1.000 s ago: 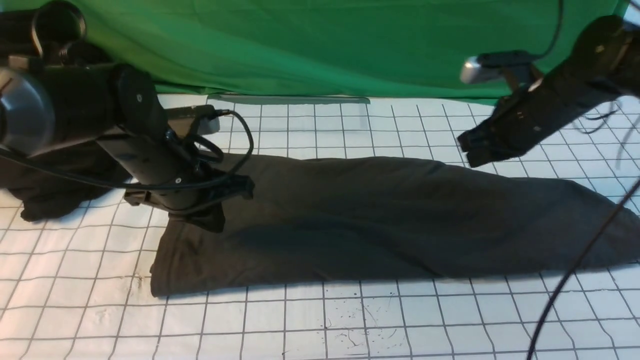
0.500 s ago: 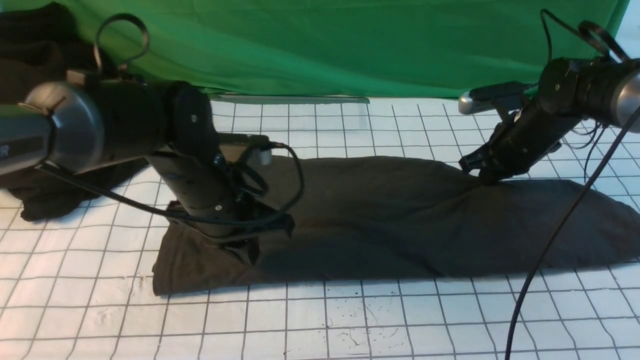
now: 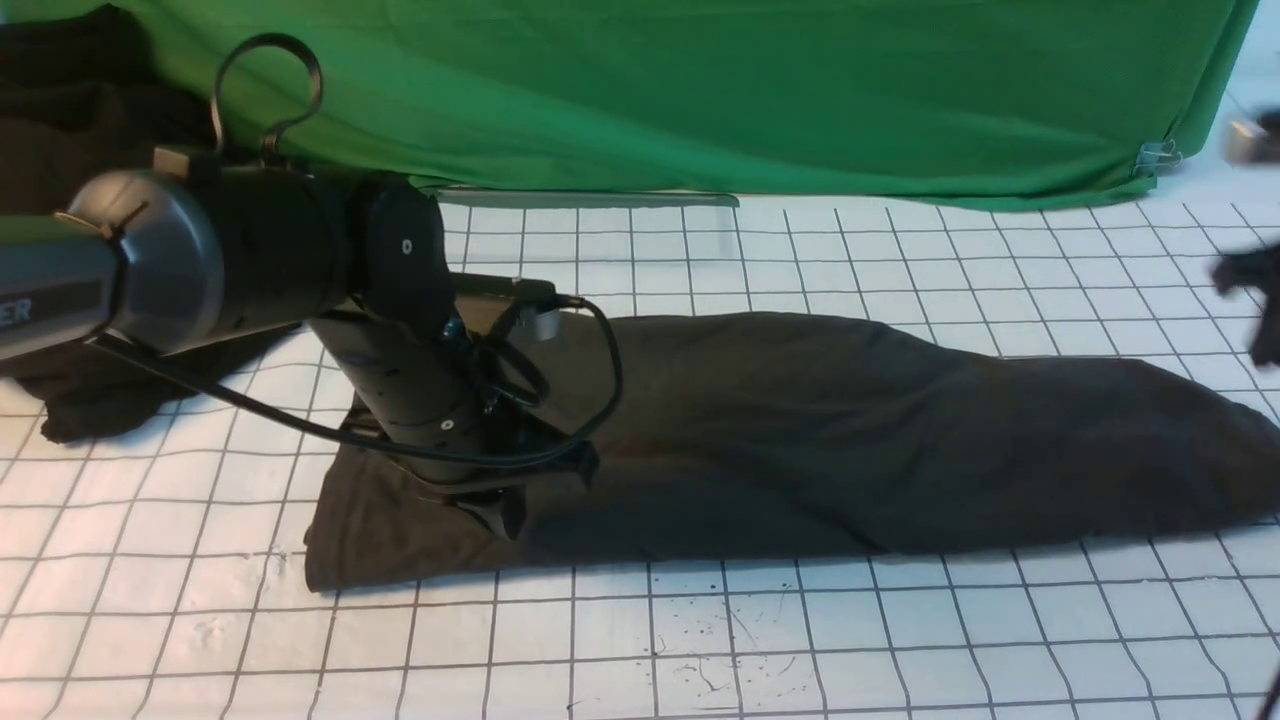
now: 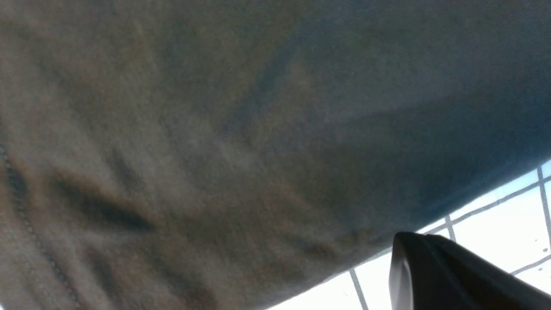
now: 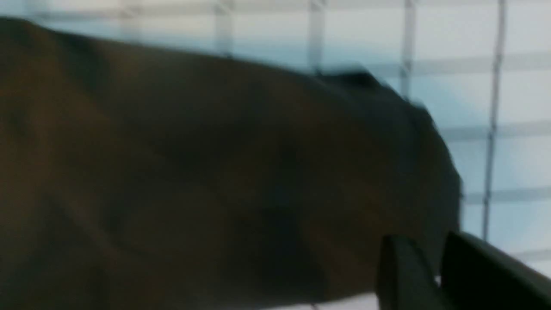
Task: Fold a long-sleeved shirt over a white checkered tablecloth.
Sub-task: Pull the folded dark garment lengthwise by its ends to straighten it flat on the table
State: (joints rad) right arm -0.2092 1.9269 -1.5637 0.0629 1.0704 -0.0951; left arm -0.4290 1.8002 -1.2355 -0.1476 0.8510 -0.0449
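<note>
Shirt [image 3: 800,430], soft charcoal knit, folded long, left jaws shut above it, right jaws unclear

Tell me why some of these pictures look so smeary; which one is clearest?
Front view: clearest, with crisp lines on the white checkered tablecloth; only the right hand at the edge is a dark smear. Left wrist view: the long-sleeved shirt fills it, soft from closeness, and the tablecloth glares white. Right wrist view: blurred all over, shirt and grid lines streaked.
</note>
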